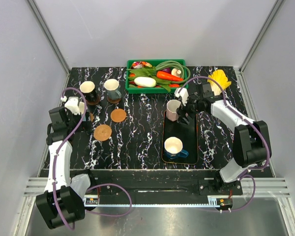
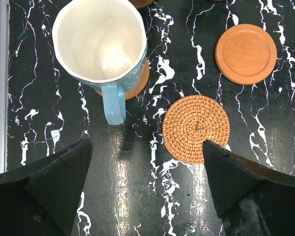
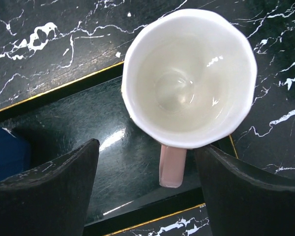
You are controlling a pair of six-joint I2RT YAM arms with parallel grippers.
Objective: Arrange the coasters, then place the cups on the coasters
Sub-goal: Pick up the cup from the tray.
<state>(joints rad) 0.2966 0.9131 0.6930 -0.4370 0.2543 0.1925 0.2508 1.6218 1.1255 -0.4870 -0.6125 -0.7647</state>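
right gripper: mine, apart, astride pink cup handle, lined up to grip it.
left gripper: apart, near light blue cup.

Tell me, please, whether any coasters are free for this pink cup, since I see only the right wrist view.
Observer: Yes, two lie bare to the left of your black tray: a woven coaster and a smooth wooden coaster.
Operator: Are the other cups on coasters?
Observer: Three are, on the left side: a dark cup, a teal cup, and a light blue cup that only the left wrist view shows.
Operator: What is the blue shape at my left edge?
Observer: A dark blue cup, upright on the near end of the same tray.
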